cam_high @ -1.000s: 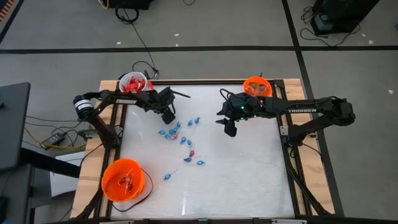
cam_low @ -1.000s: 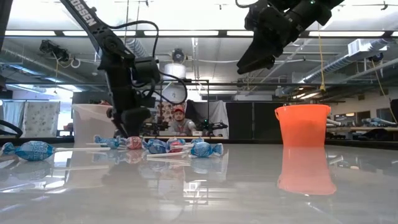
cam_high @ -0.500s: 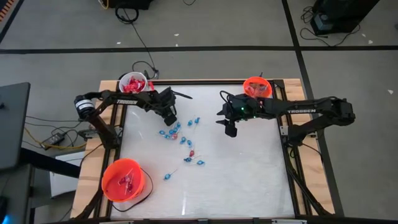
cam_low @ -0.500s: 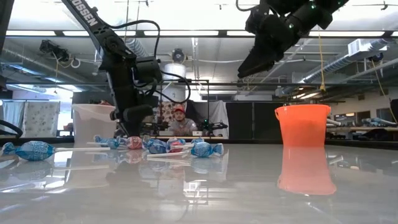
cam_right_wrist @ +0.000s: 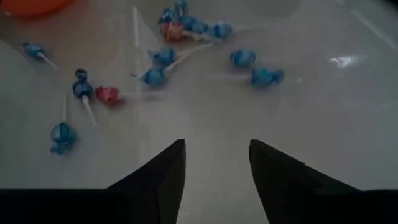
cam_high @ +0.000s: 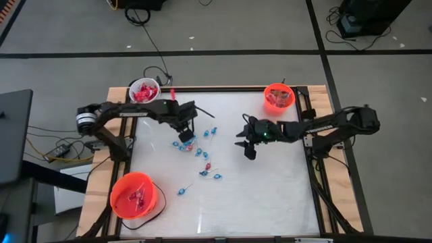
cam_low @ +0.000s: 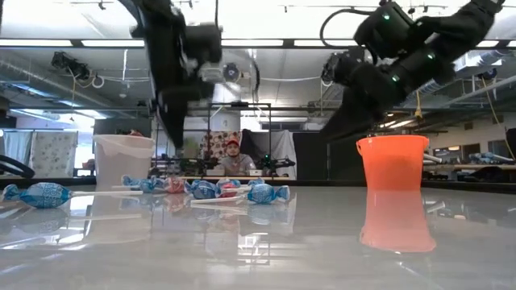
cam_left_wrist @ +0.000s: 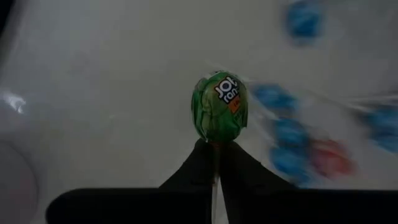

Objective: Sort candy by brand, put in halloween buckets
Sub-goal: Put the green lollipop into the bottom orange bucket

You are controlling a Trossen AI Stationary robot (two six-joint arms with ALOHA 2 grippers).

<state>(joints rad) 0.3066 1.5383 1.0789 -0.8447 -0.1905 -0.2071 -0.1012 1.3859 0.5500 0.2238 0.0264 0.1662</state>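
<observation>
The white table (cam_high: 270, 196) carries three pails: a larger orange bucket (cam_high: 133, 196) at the near left corner, a smaller orange bucket (cam_high: 278, 96) at the far right, and a white bucket (cam_high: 143, 90) at the far left holding red packets. Between them, left of centre, lies a scatter of blue-wrapped lollipops (cam_high: 200, 153) with a few red ones among them.

The left gripper (cam_high: 187, 128) has risen since a second ago: in the low view it was down at the sweets, and now it hangs well above them. Its fingers, open then, are now clenched on the stick of a green lollipop (cam_left_wrist: 219, 107), which shows just past the fingertips in the left wrist view, over the blurred blue sweets.

The right gripper (cam_high: 249, 150) has moved a little toward the near edge and lower in the low view, with its arm more folded than before. Its fingers (cam_right_wrist: 163, 171) stand apart, holding nothing, facing the scattered sweets across bare table.
</observation>
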